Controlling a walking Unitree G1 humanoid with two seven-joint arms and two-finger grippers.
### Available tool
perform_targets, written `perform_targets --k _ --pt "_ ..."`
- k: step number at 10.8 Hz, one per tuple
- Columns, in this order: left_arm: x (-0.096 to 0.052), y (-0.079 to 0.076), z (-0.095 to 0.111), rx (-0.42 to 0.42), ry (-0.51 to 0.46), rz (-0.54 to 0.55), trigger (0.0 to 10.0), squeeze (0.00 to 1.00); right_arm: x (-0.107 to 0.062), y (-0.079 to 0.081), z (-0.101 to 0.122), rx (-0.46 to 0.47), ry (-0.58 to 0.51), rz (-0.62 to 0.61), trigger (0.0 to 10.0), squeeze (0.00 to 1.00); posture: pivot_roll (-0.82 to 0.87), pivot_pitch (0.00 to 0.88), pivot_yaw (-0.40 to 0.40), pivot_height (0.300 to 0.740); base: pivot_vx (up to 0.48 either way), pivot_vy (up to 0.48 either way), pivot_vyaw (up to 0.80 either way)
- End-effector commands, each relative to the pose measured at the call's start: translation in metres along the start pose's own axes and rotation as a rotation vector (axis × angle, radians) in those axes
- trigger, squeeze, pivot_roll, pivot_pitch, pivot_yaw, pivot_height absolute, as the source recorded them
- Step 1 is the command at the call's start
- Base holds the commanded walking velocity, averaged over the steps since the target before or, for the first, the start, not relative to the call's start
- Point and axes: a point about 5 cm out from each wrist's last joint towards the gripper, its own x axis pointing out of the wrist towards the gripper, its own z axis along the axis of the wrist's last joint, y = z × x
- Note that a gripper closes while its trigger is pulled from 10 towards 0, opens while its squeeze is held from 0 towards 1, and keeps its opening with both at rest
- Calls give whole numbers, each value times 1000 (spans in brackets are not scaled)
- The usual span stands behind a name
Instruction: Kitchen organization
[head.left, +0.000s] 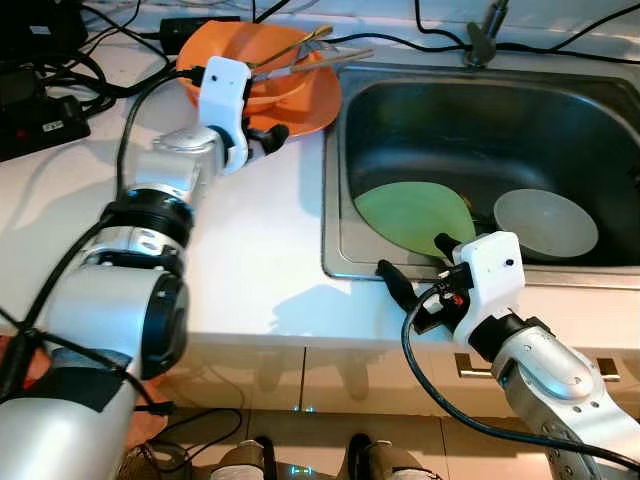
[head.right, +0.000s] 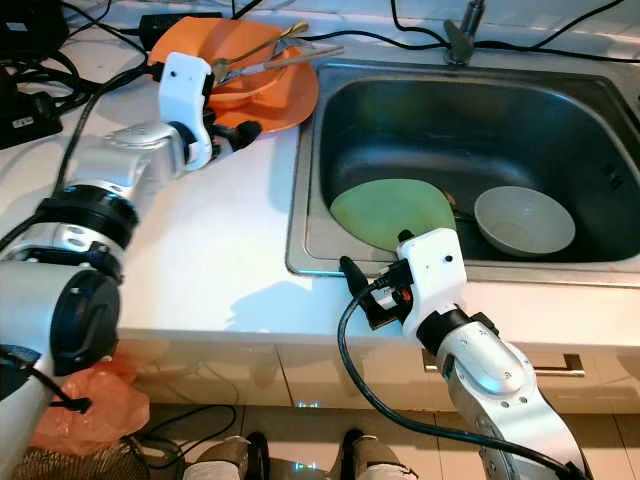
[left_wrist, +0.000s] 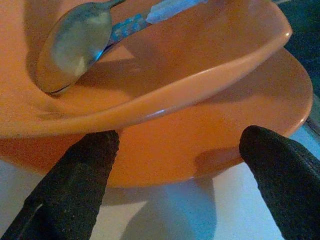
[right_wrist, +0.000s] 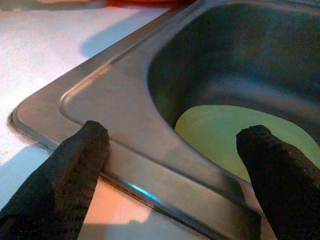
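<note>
While I watch through the head camera, my left gripper (left_wrist: 180, 165) sits at the near edge of the orange plate (head.left: 318, 105) on the white counter (head.left: 250, 230), its fingers (left_wrist: 75, 185) spread wide and holding nothing, both tips side by side at the plate's rim. On that plate rests an orange bowl (left_wrist: 165, 75) with a spoon (left_wrist: 75, 45) lying in it, and a second utensil (head.left: 325, 60) sticks out toward the sink. My right gripper (right_wrist: 175, 160) hovers over the near left corner of the steel sink (head.left: 345, 250), fingers apart and empty, one above the rim and the other above the basin. Down in the basin I see a green plate (head.left: 415, 215) leaning near that corner, with a pale bowl (head.left: 545, 222) beside it to the right.
</note>
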Motion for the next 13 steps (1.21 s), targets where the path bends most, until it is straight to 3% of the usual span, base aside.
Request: perform_targets --k 1,8,13 --pt "1 -3 -47 1 206 -31 10000 0 0 -1 0 -3 -4 -2 10000 0 -96 169 -33 740 0 0 0" --pt "-11 12 -45 49 225 -67 10000 0 4 -2 -1 2 -13 -4 10000 0 -70 164 -32 740 0 0 0" --pt "-19 7 -44 111 240 -200 10000 0 7 -3 -3 1 -16 -5 10000 0 -60 156 -34 740 0 0 0"
